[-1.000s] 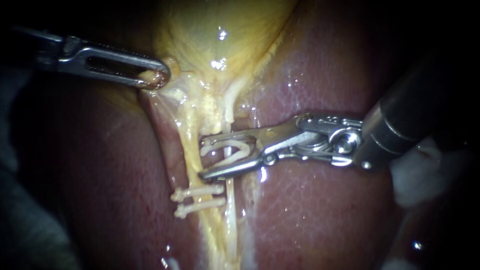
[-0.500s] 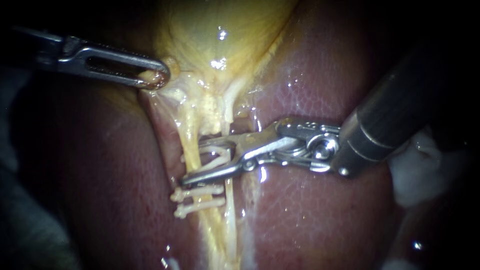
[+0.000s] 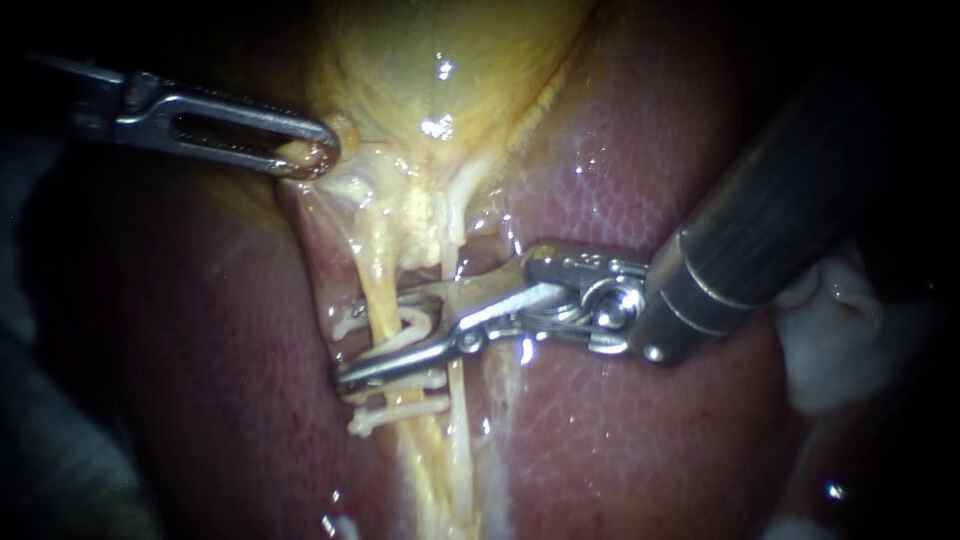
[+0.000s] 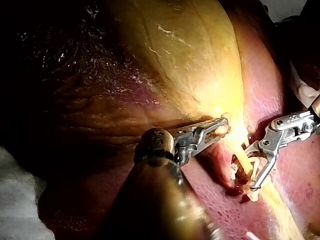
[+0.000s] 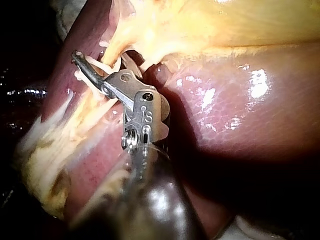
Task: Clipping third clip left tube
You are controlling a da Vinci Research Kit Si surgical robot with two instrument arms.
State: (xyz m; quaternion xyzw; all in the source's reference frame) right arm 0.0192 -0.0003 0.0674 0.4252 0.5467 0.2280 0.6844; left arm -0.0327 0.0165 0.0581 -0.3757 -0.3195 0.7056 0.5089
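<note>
My right instrument (image 3: 375,338) comes in from the upper right, its jaws set astride the yellow left tube (image 3: 378,270). A white clip (image 3: 415,325) sits between the jaws, touched by both, and wraps the tube just above two white clips (image 3: 395,385) fixed lower on the same tube. In the right wrist view the jaws (image 5: 87,65) reach across the tube with the clip (image 5: 102,64). My left instrument (image 3: 310,155) is shut on gallbladder (image 3: 440,70) tissue at the neck and holds it up to the left; its jaws (image 4: 220,127) also show in the left wrist view.
A thin white right tube (image 3: 458,440) runs beside the left tube, under my right instrument's jaws. Dark red liver (image 3: 620,430) lies on both sides. White gauze (image 3: 840,340) sits at the right behind the right shaft.
My right instrument has slid to the left with its clip, from over the right tube to astride the left tube, and its jaws have narrowed. The left instrument has not moved.
</note>
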